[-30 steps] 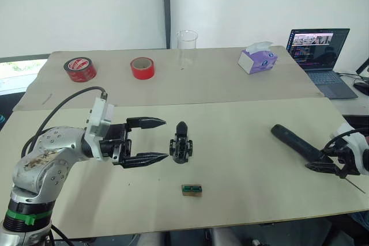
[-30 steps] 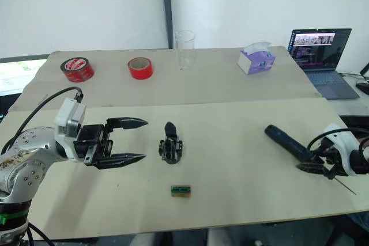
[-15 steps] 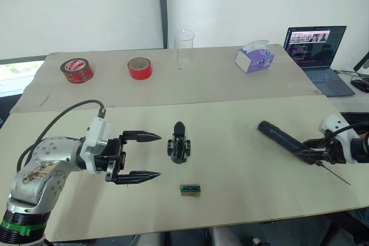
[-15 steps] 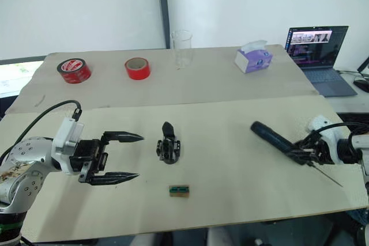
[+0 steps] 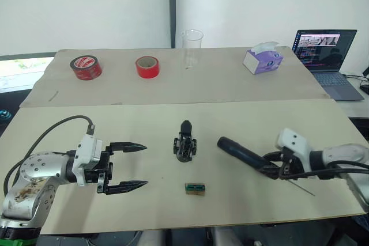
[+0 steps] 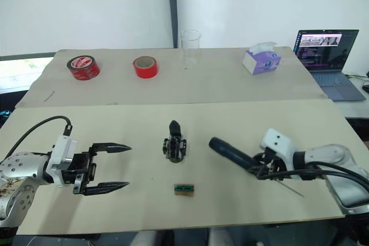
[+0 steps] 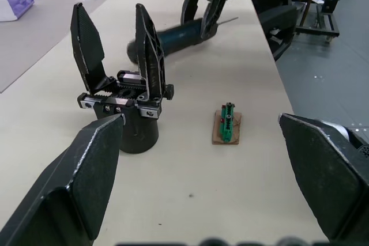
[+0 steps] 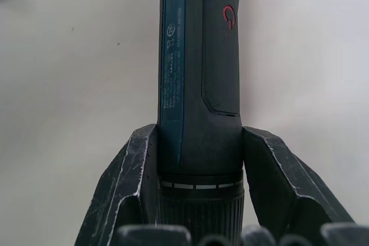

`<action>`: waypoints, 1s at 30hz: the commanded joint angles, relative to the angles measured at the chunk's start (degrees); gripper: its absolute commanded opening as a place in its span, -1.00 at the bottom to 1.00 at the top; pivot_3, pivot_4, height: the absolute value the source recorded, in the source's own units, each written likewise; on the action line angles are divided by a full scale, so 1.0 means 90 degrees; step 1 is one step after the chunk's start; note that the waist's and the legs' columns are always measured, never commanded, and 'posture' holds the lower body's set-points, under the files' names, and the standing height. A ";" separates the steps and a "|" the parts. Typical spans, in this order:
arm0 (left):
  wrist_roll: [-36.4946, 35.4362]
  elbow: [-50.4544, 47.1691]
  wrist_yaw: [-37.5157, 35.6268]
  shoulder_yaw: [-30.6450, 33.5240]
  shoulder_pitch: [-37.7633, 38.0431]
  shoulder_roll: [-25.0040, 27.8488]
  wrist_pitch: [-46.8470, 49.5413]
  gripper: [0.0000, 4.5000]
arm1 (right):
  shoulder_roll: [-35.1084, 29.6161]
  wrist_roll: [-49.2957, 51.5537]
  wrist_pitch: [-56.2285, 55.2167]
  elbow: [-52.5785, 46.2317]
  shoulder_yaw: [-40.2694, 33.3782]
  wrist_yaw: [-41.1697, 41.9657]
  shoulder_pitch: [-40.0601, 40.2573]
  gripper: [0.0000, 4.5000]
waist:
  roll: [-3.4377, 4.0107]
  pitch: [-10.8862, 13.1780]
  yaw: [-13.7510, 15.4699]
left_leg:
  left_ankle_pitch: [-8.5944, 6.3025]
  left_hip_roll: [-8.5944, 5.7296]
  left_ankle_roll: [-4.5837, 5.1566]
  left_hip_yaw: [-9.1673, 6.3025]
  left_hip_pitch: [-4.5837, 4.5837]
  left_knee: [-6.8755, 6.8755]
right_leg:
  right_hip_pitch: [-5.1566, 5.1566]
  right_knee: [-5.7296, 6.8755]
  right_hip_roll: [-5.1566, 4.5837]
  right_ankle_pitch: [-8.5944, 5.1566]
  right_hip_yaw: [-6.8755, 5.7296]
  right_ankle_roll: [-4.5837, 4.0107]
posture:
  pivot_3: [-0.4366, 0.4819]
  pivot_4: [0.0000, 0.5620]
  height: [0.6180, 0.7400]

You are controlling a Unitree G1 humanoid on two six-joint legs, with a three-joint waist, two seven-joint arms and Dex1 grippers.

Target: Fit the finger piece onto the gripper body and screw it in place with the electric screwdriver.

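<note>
Step in hand: positioning the screwdriver (image 5: 245,155). The right gripper (image 5: 275,169) is clamped on it, just right of the body (image 5: 185,141). The left gripper (image 5: 134,166), fingers apart and empty, waits left of the body. Next: let go of the screwdriver and grip it anew.

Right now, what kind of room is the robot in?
Probably an office or lab workroom: a laptop sits at the side, tape rolls and a tissue box lie on a paper-covered table.
</note>
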 commanded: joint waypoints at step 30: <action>0.0165 0.0114 0.0038 -0.0581 -0.0225 -0.0242 -0.0237 1.00 | -0.0986 -0.2262 0.1898 0.0227 0.4075 0.1639 -0.4054 0.99 | -0.0022 0.0010 -0.0080 | -0.0002 0.0009 -0.0002 -0.0001 -0.0034 0.0000 | -0.0056 0.0012 0.0004 0.0024 -0.0012 0.0019 | -0.05 -0.47 1.00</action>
